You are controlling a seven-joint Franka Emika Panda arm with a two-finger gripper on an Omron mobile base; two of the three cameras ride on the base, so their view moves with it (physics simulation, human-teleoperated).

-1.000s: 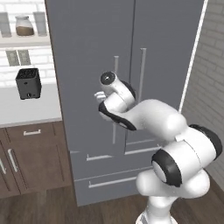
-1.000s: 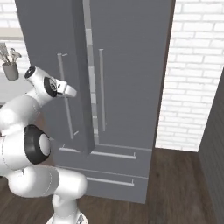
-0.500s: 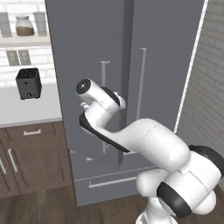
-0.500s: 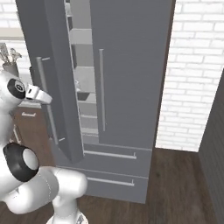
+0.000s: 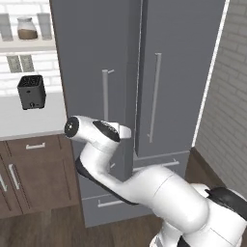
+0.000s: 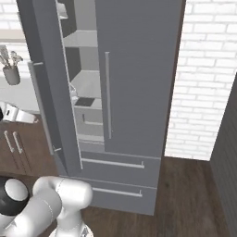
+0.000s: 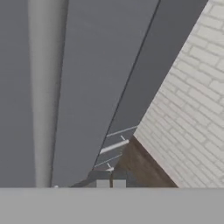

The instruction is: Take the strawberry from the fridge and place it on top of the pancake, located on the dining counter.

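Observation:
The grey fridge (image 5: 183,72) stands ahead with its left door (image 5: 91,58) swung partly open. My gripper (image 5: 126,131) is at mid height just right of that door's long silver handle (image 5: 105,106). From the right side, the open door (image 6: 39,41) and its handle (image 6: 42,106) reveal grey shelves (image 6: 85,83) inside, and the gripper (image 6: 25,118) sits at the left edge. In the hand view the gripper (image 7: 110,184) is shut, tips together with nothing between them. I cannot make out the strawberry on the shelves. The pancake and the dining counter are out of view.
A black toaster (image 5: 32,91) sits on the pale counter (image 5: 29,123) over brown cabinets (image 5: 38,169) left of the fridge. A utensil holder (image 6: 11,74) stands there too. A white brick wall (image 6: 203,78) borders the fridge's right side. Drawer fronts (image 6: 115,164) lie below the doors.
The left fridge door has swung open, exposing the shelves. My arm swept left and lower alongside it, and the gripper's fingers closed fully.

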